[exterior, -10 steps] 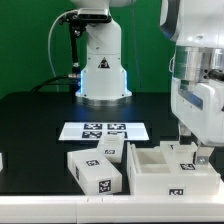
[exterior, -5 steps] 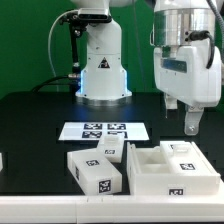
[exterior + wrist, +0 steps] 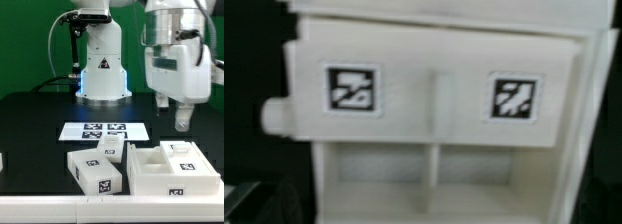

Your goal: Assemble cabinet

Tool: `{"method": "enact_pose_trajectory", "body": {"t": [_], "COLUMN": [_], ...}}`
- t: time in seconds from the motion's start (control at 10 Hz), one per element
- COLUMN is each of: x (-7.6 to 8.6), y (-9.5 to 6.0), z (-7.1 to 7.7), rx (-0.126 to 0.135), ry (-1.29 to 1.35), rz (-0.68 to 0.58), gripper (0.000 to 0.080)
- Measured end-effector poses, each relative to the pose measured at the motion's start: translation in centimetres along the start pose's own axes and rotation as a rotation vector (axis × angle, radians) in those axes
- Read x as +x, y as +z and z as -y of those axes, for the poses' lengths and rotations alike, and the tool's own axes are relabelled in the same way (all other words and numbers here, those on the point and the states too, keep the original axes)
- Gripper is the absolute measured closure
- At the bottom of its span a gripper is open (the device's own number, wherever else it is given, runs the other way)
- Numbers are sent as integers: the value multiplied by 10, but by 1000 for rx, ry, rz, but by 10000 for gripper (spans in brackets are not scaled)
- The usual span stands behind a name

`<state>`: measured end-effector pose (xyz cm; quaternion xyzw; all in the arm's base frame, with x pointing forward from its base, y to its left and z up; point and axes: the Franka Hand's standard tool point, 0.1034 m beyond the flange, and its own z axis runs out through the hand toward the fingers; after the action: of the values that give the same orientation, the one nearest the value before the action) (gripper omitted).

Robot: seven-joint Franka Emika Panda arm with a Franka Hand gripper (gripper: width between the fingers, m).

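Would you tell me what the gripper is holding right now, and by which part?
Nothing: the gripper hangs empty above the cabinet, clear of it.

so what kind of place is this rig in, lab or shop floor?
Most likely a robotics lab bench: a black table with a marker board, tagged white blocks and the cabinet laid out, a white robot base behind them, and a green curtain as backdrop.

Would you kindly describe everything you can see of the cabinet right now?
The cabinet is a white, plastic-looking box frame with thin walls, lying open side up on the black table at the exterior view's right. A partition splits it into compartments. Square black-and-white tags sit on its front wall and on the panel covering its right half. Nothing grips it; smaller white blocks lie alongside.
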<state>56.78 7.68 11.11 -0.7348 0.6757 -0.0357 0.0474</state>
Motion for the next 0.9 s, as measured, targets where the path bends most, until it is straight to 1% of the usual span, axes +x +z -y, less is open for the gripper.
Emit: {"method": "enact_pose_trajectory", "body": {"t": [0.1,0.2,0.3,0.5,0.7,0.8,0.9], "x": [12,27,30,28,32,46,54], "y": [-1,2,5,5,7,14,21], "z": [-19,-42,-47,-45,-50,-68,-88], "rx": [-4,-6,-13,-11,-12,-1,-28], "ry": [7,23,27,23,33,110,137], "rz": [1,-2,-6,-7,-8,-13,-19], "gripper": [3,3,3,3,3,3,3]}}
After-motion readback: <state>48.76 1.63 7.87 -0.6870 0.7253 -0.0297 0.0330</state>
